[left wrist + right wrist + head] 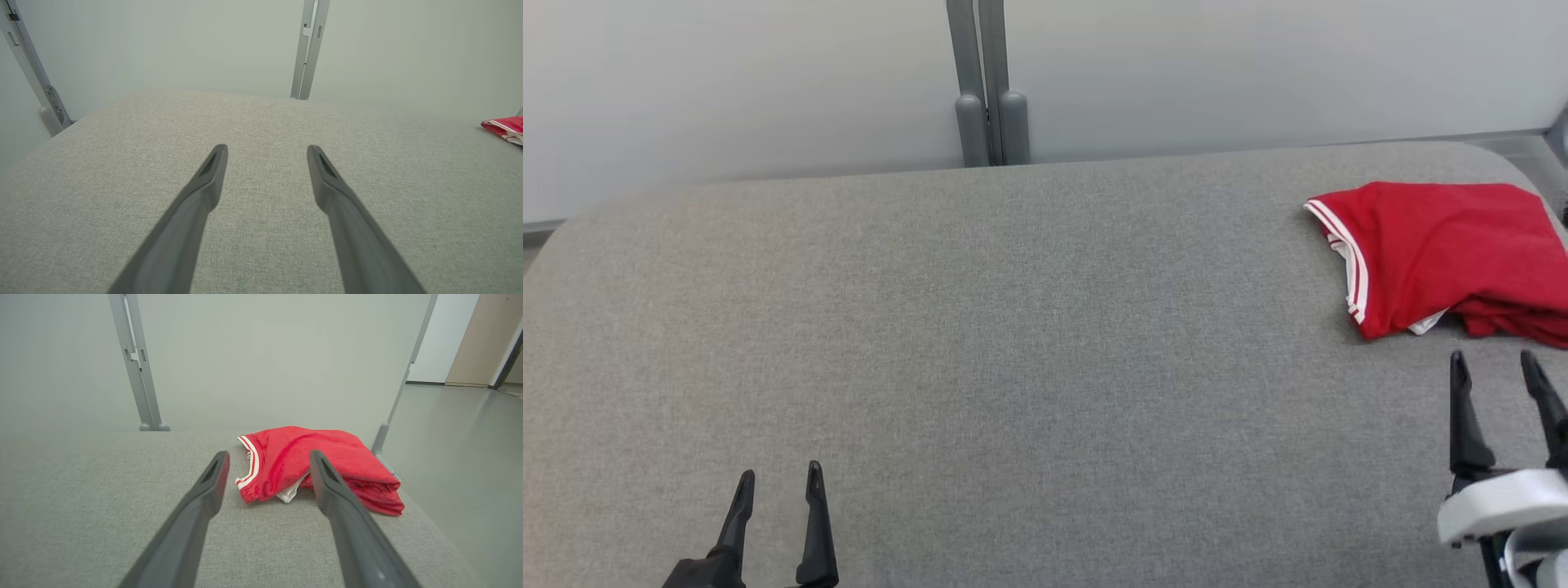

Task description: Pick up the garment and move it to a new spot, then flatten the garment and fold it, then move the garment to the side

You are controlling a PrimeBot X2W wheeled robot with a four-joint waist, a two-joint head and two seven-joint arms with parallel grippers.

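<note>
Bunched red white-trimmed fabric garment (1437,245) is sitting at 2 o'clock on the grey cloth desk (1013,327), left hand (781,470) and right hand (1492,357) both hanging released, so I'd be pinching low through every layer.

Garment (1437,253) folded on the far right end of the padded table (1013,327)

The table stretches across the head view, with the partition wall (727,82) behind its far edge; a pair of upright posts (991,90) stands against that wall, behind the table's middle; the right gripper (1493,357) is just before the garment, apart from it, fingers pointing toward it; the left gripper (781,470) is over the near left of the table, well apart from the garment; in the right wrist view a slanted post (402,388) rises behind the garment at the table's right corner, and the floor (457,457) lies beyond the table's right edge.
</note>
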